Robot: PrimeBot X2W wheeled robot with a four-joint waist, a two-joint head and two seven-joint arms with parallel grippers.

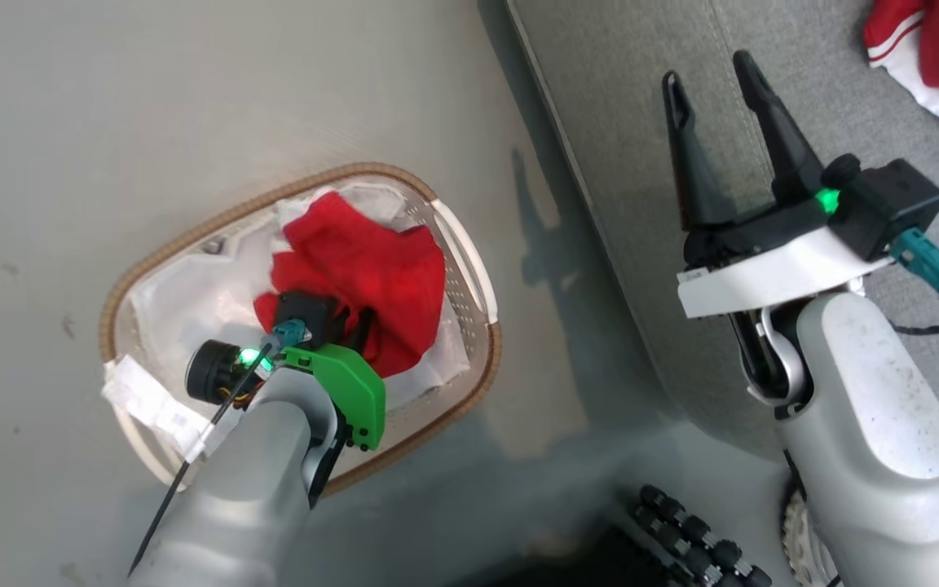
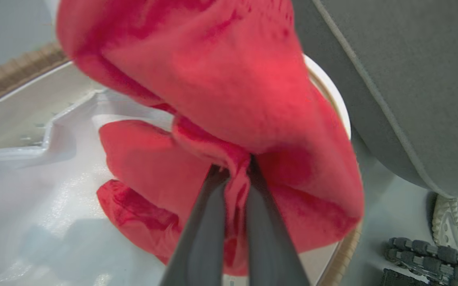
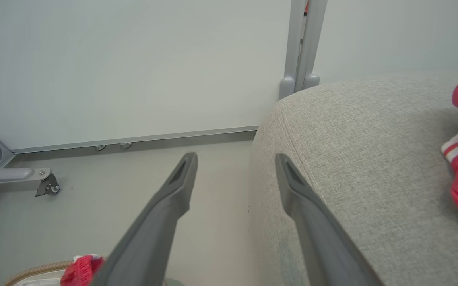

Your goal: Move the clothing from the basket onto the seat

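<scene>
Left wrist view: left pincer (image 2: 235,169) nips clothing (image 2: 233,79) (inside basket (image 2: 14,73) rim).

The forearms (image 1: 877,440) are pale grey, scuffed shells. A green bracket (image 1: 347,387) caps the left wrist, a white plate (image 1: 771,281) the right.

Left claw (image 1: 355,322) sunk in a red garment (image 1: 372,269) inside the basket (image 1: 469,257) — right claw (image 1: 707,67) spread over the seat (image 1: 641,163).
</scene>
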